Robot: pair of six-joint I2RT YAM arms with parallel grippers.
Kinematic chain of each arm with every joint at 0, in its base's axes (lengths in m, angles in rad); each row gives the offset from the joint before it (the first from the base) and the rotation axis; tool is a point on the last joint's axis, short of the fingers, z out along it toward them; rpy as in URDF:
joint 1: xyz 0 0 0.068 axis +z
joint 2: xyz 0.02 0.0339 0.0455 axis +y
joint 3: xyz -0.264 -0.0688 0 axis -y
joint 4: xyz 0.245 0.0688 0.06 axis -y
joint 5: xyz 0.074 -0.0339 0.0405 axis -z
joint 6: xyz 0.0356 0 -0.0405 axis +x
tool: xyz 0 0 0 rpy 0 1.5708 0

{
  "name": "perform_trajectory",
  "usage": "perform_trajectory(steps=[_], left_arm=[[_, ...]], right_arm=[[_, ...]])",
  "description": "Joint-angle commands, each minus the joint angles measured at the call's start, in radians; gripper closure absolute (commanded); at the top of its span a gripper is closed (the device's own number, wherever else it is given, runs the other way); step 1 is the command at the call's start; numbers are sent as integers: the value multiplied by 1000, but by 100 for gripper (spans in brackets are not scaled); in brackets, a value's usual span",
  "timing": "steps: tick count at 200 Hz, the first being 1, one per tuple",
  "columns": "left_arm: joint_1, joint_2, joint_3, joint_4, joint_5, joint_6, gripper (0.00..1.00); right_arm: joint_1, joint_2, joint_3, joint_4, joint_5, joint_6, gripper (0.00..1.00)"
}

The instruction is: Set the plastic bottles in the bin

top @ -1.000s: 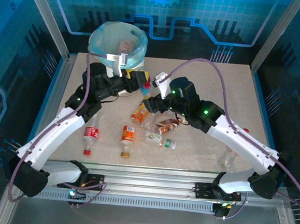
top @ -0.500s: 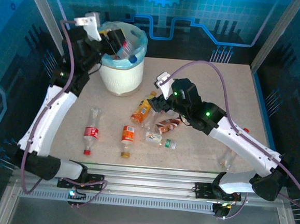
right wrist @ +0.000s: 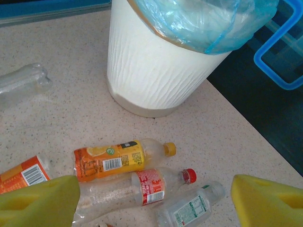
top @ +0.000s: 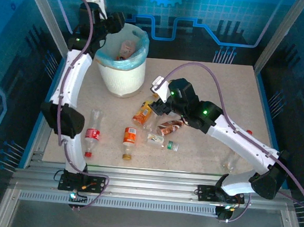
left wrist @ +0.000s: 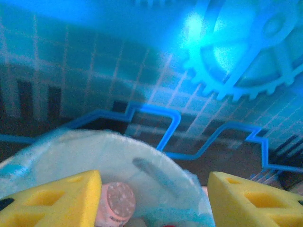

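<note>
The bin (top: pixel 124 78) is standing at the far left of the surface (top: pixel 221 98), its light-blue liner (top: pixel 142 52) folding out over the rim; inside it a pinkish bottle (top: pixel 127 48) is lying against the bag, and in the left wrist view a round pinkish bottle end (left wrist: pixel 117 205) is showing low inside the liner. The left hand (top: pixel 113 22) is hovering at the bin's far left rim; its yellow fingers (left wrist: pixel 52 198) are standing well apart and holding nothing.

The right hand (top: pixel 157 97) is hanging over the cluster of bottles just in front of the bin; its fingers (right wrist: pixel 272 201) are also spread wide, gripping nothing. Below it, in the right wrist view, an orange-label bottle (right wrist: pixel 118 158) with an orange cap is lying on its side near the bin's base; a red-label bottle (right wrist: pixel 149 187) with a red cap is lying just beside it, and a white-label bottle (right wrist: pixel 189 208) just beside that.

In the top view, more bottles are lying on the surface: a crushed coppery bottle (top: pixel 169 128) under the right arm; a second red-label bottle (top: pixel 91 134) and a second orange-label bottle (top: pixel 129 138) towards the near left, apart from each other; a clear bottle (top: pixel 230 161) at the near right, well apart from the rest.
</note>
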Motion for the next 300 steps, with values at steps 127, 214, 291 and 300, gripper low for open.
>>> perform_trajectory(steps=[127, 214, 291, 300], left_arm=[[-117, -150, -64, -100, 49, 86, 32], [-570, -342, -371, -20, 177, 370, 26], [-821, -277, -391, -34, 308, 271, 25], [-832, -276, -410, -17, 328, 233, 25]], right_arm=[[-276, 23, 28, -201, 26, 363, 14], [-799, -141, -232, -432, 213, 1200, 0], [-911, -378, -500, -509, 258, 1478, 0], [-929, -366, -525, -518, 244, 1463, 0]])
